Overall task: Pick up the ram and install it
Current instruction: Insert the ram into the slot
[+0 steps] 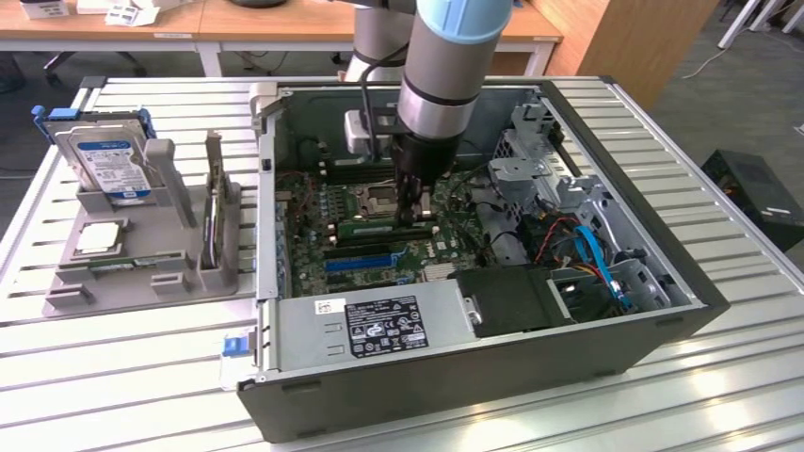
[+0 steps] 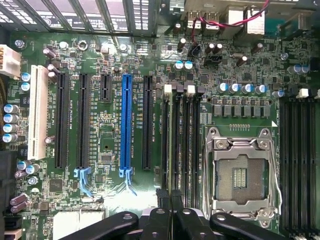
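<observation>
Apparently well into the install step, pickup already done: end effector (image 1: 415, 212) low inside the open computer case (image 1: 653, 273), fingers drawn nearly together and, judging by the exterior view, pinched on the ram (image 1: 377, 227), a thin green stick lying along the memory slots (image 2: 181, 145) just beside the empty CPU socket (image 2: 240, 175). Hard to tell whether fully seated or only resting on the slot's mouth. From the wrist, black fingertips (image 2: 159, 222) lined up with those same slots.

Seating judged to call for a straight push down, stick square over its slot, white latches (image 2: 168, 89) free to snap in; any tilt likely to jam one end.

Around: blue slot (image 2: 126, 120) and black expansion slots further along the board; power supply (image 1: 377, 325) at the case's near edge; blue and red cables (image 1: 585, 250) toward the exterior view's right. Right beside the case on the counter (image 1: 126, 377), at the exterior view's left, a grey holder (image 1: 75, 292) with the hard drive (image 1: 111, 160) upright in it.

Nothing right over the slot; raised socket frame close on one side, neighbouring slots on the other, so little room for sideways drift
</observation>
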`<state>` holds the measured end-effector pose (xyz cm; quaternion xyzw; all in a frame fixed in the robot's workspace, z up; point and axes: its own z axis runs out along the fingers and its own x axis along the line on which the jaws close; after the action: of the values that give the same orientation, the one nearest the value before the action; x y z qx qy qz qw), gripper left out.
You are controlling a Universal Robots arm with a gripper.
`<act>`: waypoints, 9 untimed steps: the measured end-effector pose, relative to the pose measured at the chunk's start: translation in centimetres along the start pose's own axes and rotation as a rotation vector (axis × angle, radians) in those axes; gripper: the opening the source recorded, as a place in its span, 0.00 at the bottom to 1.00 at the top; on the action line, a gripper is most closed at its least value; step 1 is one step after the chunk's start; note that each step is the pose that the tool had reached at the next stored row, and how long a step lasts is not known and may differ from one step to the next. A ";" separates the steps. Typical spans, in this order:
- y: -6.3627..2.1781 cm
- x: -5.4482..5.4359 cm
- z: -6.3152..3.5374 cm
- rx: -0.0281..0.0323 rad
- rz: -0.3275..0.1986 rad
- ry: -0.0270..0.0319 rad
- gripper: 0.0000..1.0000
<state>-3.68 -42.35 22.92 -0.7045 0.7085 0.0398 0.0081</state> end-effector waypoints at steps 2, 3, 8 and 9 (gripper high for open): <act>0.01 0.0 -0.12 -0.0001 0.000 0.0001 0.12; 0.01 0.0 -0.18 -0.0001 0.000 0.0001 0.12; 0.02 0.0 -0.35 0.0000 0.000 -0.0005 0.12; 0.02 0.0 -0.36 -0.0002 -0.001 -0.0005 0.12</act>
<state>-3.68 -42.35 23.28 -0.7050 0.7080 0.0400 0.0082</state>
